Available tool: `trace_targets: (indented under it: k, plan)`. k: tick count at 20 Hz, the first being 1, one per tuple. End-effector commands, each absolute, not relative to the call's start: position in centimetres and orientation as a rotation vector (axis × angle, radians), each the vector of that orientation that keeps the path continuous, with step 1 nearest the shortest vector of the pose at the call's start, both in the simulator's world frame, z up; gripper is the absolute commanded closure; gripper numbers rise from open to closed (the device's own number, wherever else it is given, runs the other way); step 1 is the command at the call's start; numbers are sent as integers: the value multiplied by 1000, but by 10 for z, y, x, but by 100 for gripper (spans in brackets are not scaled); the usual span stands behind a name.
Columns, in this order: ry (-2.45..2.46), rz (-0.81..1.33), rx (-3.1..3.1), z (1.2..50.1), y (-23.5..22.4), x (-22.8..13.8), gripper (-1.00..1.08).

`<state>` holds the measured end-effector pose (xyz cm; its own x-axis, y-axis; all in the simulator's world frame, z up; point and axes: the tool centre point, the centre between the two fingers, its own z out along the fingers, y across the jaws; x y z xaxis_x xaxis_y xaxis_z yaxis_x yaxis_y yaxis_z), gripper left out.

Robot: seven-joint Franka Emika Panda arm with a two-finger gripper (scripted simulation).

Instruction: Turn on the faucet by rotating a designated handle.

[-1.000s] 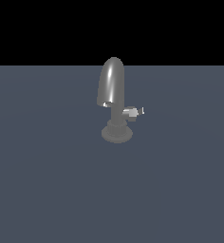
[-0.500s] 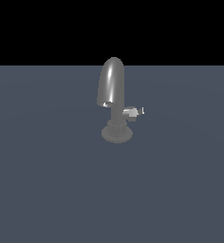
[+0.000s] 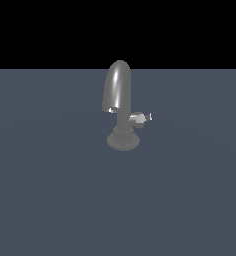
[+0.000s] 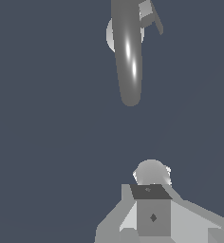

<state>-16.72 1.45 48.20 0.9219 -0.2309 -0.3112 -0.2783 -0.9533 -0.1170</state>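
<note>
The faucet (image 3: 120,97) is glossy grey and stands upright on the dark grey surface, with its arched spout curving down toward the viewer over a round base (image 3: 123,141). The handle (image 3: 139,118), a small light-silver stub with a thin lever tip, sticks out of the stem toward the exterior view's right. In the wrist view I look down on the spout (image 4: 128,52), with the handle (image 4: 152,16) beside its stem. My gripper (image 4: 151,191) shows as one grey block with no gap between the fingers, apart from the faucet and holding nothing. The exterior view does not show the gripper.
A flat dark grey surface (image 3: 50,200) spreads around the faucet on all sides. Black background lies beyond its far edge (image 3: 40,68).
</note>
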Motion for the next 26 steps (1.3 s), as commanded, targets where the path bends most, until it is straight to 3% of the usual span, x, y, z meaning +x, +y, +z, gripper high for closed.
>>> trace_targets:
  k: [1,26]
  plan:
    - [445,502,-2886,480,14,-154,108]
    - [965,1039,-2373,419,-15,-25,108]
